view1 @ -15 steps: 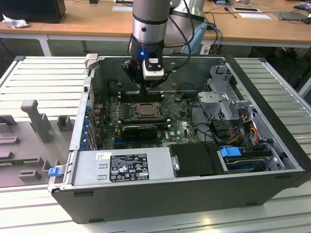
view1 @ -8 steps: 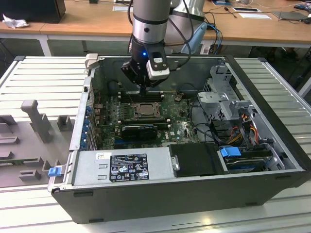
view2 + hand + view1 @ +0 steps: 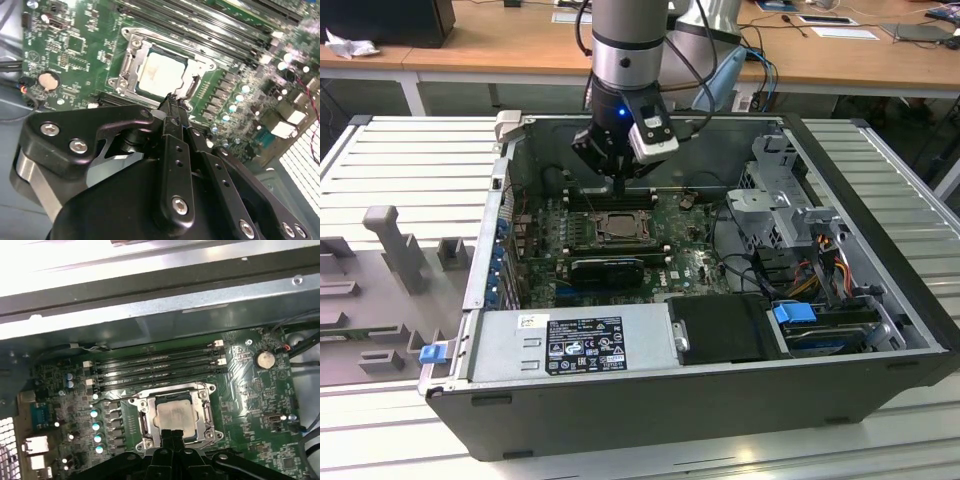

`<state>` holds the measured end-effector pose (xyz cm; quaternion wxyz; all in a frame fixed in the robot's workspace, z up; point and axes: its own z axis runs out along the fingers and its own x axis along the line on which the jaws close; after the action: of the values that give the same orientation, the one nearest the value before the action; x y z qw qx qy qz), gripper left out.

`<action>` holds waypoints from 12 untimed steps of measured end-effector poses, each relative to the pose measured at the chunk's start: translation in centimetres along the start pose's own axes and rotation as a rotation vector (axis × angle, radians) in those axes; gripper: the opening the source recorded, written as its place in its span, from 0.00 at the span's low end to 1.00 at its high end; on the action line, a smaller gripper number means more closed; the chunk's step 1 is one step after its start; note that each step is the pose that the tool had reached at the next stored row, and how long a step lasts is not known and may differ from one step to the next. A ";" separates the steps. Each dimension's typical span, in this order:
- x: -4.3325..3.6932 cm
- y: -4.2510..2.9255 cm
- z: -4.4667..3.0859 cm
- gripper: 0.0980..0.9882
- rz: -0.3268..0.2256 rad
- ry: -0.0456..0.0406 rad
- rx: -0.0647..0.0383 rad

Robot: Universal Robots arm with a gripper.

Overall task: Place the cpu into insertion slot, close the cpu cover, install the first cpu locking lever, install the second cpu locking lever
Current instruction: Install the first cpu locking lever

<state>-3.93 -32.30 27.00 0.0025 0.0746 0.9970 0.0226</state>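
Pressing with a closed tip looks like the job here: the end effector [image 3: 172,101] has its two fingers clenched together with nothing visible between them, and the tip sits at the near edge of the cpu cover [image 3: 131,59].

My reading is that the work is on the cover or one of its levers. Doing it well calls for:
- keeping the tip on the metal frame
- staying off the chip's top and the small parts on the board beside it
- pushing straight and gently so the thin plate doesn't twist

I cannot tell whether either lever is latched.

Just past the tip, the cover lies flat around the cpu [image 3: 162,75], which sits in the insertion slot [image 3: 618,225]. Its pale silver-grey top shows through the square cut-out, level and square to the frame, with a faint smudge on the metal.

The slot is set in the green circuit board [image 3: 250,390], with the long black memory slots [image 3: 155,371] beyond it. The board lies in an open computer case [image 3: 720,400], which rests on a ribbed grey table [image 3: 380,140].
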 end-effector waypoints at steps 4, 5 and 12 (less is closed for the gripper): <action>-0.01 0.00 0.01 0.01 -0.044 -0.0138 -0.003; 0.00 0.00 0.01 0.01 -0.055 -0.0148 -0.003; 0.00 0.00 0.01 0.01 -0.136 -0.0204 -0.005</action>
<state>-3.93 -32.30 26.99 0.0143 0.0071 0.9996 0.0240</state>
